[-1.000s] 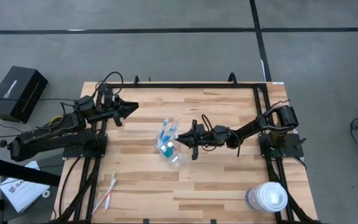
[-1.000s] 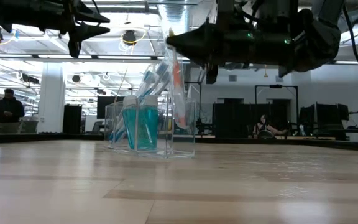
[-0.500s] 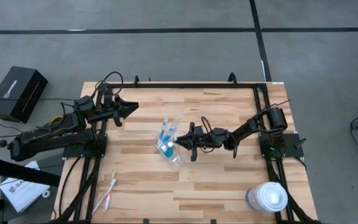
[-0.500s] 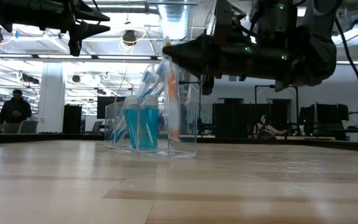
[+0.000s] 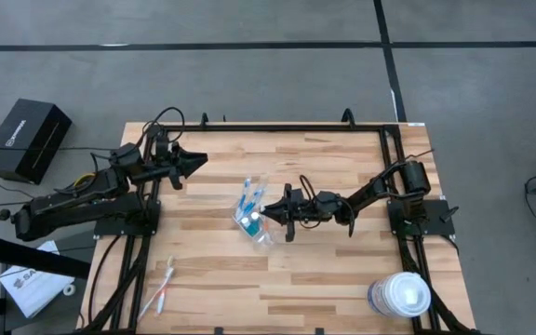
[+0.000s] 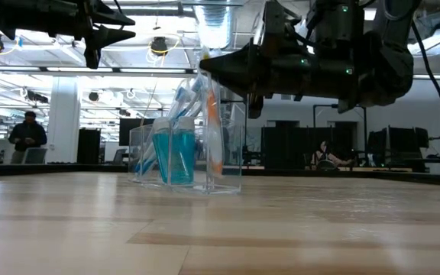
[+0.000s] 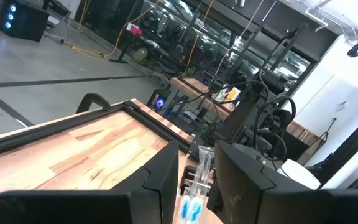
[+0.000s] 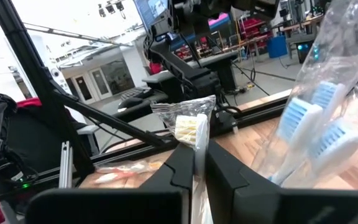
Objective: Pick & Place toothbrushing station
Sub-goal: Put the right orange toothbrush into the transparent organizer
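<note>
A small clear plastic cup point(image 6: 197, 156) stands on its base at the table's middle point(image 5: 254, 226). In it are two teal tubes point(image 6: 173, 156) and blue-and-white toothbrushes point(image 6: 188, 95), which also show in the right wrist view point(image 8: 316, 124). My right gripper point(image 5: 266, 212) is just right of the cup and above its rim, shut on a wrapped orange toothbrush point(image 6: 214, 130). My left gripper point(image 5: 198, 160) is open and empty, held high at the far left; the cup shows between its fingers in the left wrist view point(image 7: 194, 180). My right gripper pinches the wrapped orange toothbrush near its upper, bristle end point(image 8: 197, 146) between its two fingers. The fingers come level from the table's right and lie across the brush. The brush hangs upright below them, its lower end point(image 6: 215, 164) inside the cup.
Two more toothbrushes point(image 5: 161, 288) lie flat near the table's front left edge. A big round white-lidded tub point(image 5: 400, 296) stands at the front right corner. Bare wood lies between them.
My right gripper has gone a little down and toward the near edge at the cup, still shut. The orange toothbrush, already about upright a second ago, has sunk a little deeper into the cup.
</note>
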Motion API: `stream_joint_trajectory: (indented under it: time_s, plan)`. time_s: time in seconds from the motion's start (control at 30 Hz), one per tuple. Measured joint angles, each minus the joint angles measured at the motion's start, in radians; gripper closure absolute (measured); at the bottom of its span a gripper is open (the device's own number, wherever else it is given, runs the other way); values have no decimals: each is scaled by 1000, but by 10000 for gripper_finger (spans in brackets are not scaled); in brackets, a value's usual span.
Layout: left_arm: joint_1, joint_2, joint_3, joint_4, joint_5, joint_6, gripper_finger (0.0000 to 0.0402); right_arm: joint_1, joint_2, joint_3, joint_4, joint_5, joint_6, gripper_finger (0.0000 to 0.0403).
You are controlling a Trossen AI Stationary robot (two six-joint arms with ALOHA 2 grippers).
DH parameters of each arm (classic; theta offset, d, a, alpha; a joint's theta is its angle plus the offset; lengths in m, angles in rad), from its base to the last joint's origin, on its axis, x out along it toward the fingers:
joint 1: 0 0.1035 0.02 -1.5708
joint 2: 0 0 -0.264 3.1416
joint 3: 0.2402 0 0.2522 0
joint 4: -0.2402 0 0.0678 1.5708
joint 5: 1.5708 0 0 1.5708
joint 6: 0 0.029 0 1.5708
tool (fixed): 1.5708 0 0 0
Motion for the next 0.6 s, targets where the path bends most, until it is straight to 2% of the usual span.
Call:
stream_joint_trajectory:
  time_s: [0.3,0.6]
  plan:
    - [0,0,0,4,0,0,302,0,0,0,-4,-28,3,378]
    - [0,0,0,5,17,-13,302,-1,-1,0,2,-30,62,305]
